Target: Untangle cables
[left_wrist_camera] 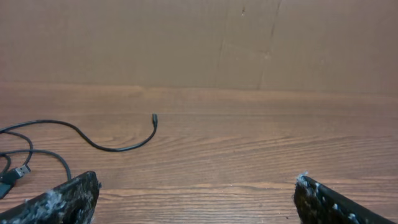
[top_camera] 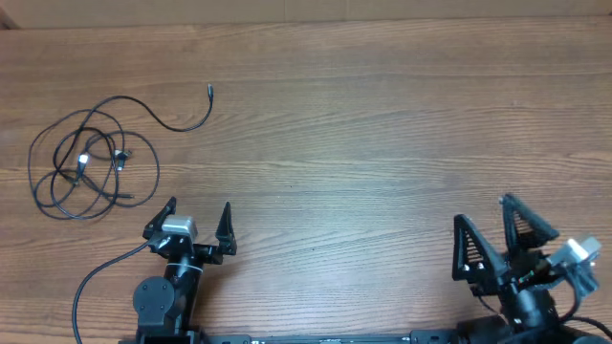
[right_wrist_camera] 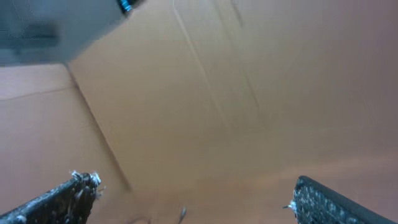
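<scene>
A tangle of thin black flexible cables (top_camera: pixel 84 160) lies in loose loops near the left edge of the wooden table (top_camera: pixel 382 143). Pinching several strands at once would likely tighten it. Four plug ends show, so probably two cords; two black grippers, both released and empty: left gripper (top_camera: pixel 198 204) just beside the loops, right gripper (top_camera: pixel 483 210) at the near right corner
</scene>
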Tool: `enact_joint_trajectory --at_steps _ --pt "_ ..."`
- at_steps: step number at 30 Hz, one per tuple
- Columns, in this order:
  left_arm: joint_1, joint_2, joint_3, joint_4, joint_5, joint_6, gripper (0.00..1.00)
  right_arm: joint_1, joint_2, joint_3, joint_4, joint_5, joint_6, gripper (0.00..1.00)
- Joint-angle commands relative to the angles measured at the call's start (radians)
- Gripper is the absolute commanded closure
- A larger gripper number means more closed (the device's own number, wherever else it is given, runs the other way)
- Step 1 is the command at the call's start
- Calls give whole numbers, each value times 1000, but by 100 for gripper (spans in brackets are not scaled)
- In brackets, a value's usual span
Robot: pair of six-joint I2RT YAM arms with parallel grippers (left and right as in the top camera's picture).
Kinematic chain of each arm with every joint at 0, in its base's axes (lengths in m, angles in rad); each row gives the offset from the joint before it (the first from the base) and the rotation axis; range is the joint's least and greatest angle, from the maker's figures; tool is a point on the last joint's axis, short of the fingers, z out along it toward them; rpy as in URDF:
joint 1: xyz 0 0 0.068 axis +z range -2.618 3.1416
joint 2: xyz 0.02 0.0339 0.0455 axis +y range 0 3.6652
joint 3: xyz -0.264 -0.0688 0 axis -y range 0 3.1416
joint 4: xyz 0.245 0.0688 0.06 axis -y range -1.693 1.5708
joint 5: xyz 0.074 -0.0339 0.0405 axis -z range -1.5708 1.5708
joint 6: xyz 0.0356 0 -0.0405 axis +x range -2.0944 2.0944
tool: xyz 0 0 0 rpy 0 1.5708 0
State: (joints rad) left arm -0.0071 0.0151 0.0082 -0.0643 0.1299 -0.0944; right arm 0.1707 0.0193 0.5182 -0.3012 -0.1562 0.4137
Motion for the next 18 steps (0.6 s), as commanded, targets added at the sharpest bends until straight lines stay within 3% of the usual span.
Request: enact_joint_trajectory --at_steps 1,5,6,11,18 --pt "-6 -11 -3 -3 -3 16 0 -4 -16 -132 202 -6 -86 0" --pt "-6 -11 -3 -3 -3 16 0 -3 -16 -297 581 -69 -216 0" --pt "-6 -11 -3 -3 -3 16 0 -2 -16 -370 760 -98 -297 0" --pt "-6 -11 -3 -3 -3 16 1 -3 -16 -428 818 -98 -407 0" --pt "-6 -11 -3 -3 -3 16 1 -3 -16 -512 766 -50 -422 0"
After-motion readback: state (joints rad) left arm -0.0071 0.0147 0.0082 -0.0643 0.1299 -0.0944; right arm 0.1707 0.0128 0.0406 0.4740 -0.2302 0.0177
